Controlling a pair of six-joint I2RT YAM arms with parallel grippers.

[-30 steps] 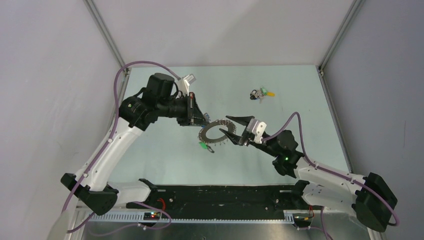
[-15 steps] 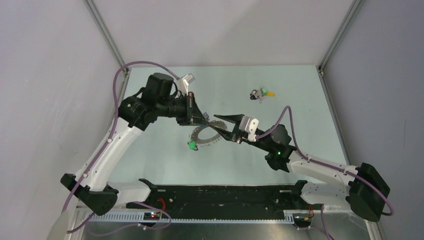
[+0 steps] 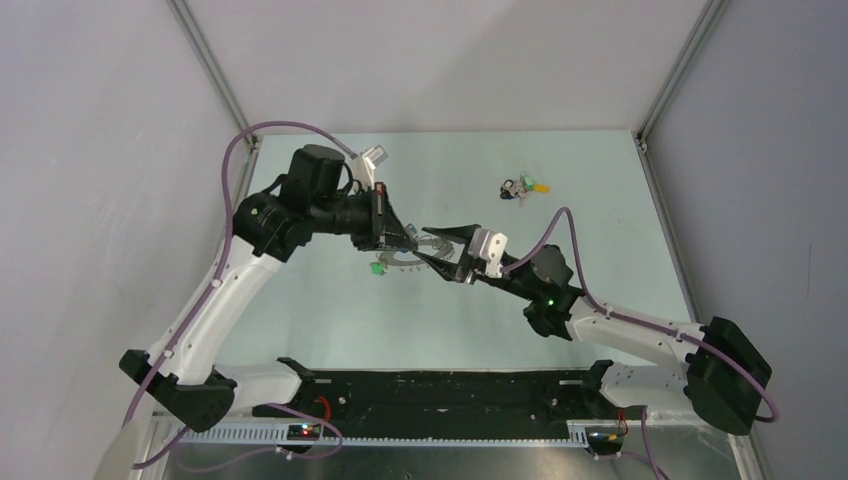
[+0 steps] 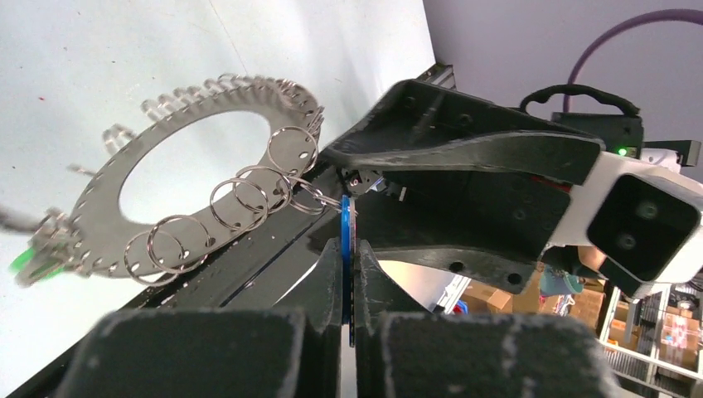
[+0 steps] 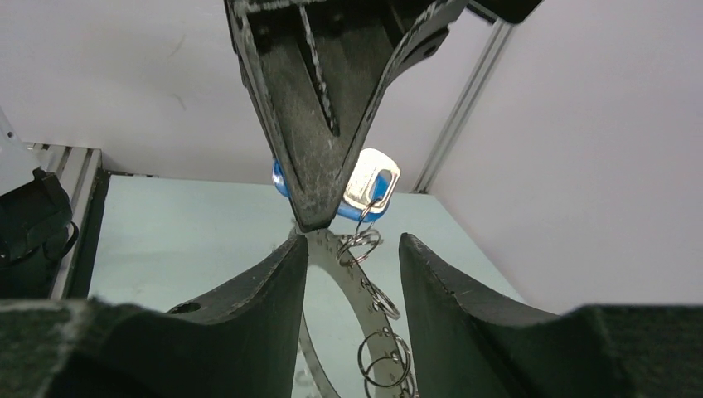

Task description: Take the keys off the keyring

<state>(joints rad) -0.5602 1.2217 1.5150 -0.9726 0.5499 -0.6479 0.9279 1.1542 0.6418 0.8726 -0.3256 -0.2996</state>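
A: Start at the left. What is the left gripper point(image 3: 407, 239) doing?

B: Its two black fingers are pressed together on a small silver blue-headed key point(image 5: 373, 184), pinching the flat head between the pads.

A: And the ring itself?

B: The large, flat silver metal keyring point(image 4: 215, 98) is a wide band punched with holes round its rim. It hangs from that key through a short chain of thin wire split rings point(image 4: 234, 203). It sits tilted just beside the left gripper's tips, over the pale green table point(image 3: 600, 220). Whether its low edge touches the table I cannot tell.

A: Anything else on it?

B: A small green-headed key point(image 4: 29, 259) dangles at its far left edge, blurred. More split rings line the near rim.

A: Now the right side.

B: The right gripper point(image 5: 352, 253) has its black jaws spread. It meets the left gripper nose to nose. The keyring's band runs through the gap between its fingers, and the blue-headed key is just beyond their tips. I cannot tell whether either finger touches the ring.

A: Further right?

B: A small clump of loose keys point(image 3: 521, 189) with green and yellow heads lies on the table near the back, well apart from both grippers.
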